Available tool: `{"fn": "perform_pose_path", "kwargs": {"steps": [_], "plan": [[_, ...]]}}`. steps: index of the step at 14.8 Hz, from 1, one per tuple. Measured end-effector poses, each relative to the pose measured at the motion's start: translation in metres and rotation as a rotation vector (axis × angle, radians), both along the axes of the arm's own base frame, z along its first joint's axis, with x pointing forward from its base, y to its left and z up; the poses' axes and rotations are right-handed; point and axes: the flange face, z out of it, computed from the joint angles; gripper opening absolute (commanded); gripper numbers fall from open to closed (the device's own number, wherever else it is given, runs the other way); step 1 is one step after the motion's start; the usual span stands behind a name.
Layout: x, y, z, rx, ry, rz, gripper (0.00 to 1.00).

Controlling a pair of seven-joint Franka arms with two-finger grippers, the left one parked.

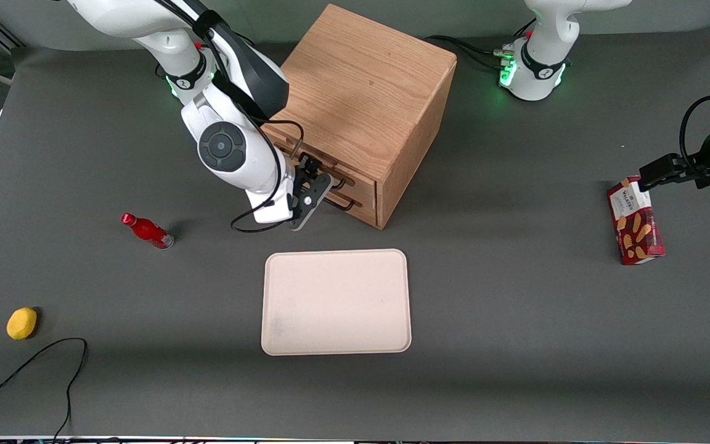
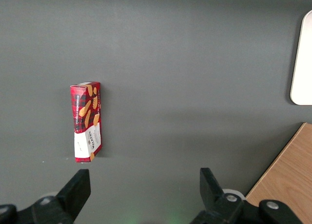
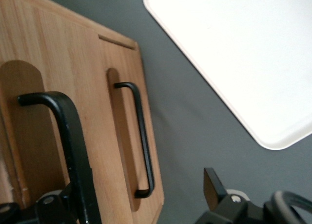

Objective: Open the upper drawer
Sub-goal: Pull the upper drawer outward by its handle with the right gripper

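Note:
The wooden cube cabinet (image 1: 367, 80) stands at the middle of the table, its front turned toward the working arm's end. The upper drawer (image 1: 287, 143) is light oak; its long black bar handle (image 3: 73, 146) fills the right wrist view close up. My right gripper (image 1: 315, 180) is open, right in front of the drawer fronts. In the right wrist view the gripper (image 3: 139, 187) has the upper handle just inside one finger (image 3: 58, 204), and I cannot tell if they touch. The lower drawer (image 1: 358, 209) shows its own thinner handle (image 3: 140, 141).
A cream tray (image 1: 336, 302) lies nearer the front camera than the cabinet and also shows in the right wrist view (image 3: 234, 53). A red bottle (image 1: 145, 230), a yellow fruit (image 1: 21, 323) and a loose cable (image 1: 53, 357) lie toward the working arm's end. A red biscuit box (image 1: 635, 221) lies toward the parked arm's end.

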Motion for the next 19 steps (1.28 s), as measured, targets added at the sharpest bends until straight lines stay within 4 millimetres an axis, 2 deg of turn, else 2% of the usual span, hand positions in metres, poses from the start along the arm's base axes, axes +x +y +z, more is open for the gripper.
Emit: {"fn": "perform_pose_path", "kwargs": {"steps": [4, 10, 14, 19], "plan": [[0.026, -0.031, 0.002, -0.004, -0.036, -0.005, 1.00], [0.070, -0.087, 0.017, 0.001, -0.111, -0.025, 1.00], [0.088, -0.106, 0.022, 0.015, -0.183, -0.073, 1.00], [0.096, -0.123, 0.021, 0.007, -0.199, -0.067, 1.00]]}}
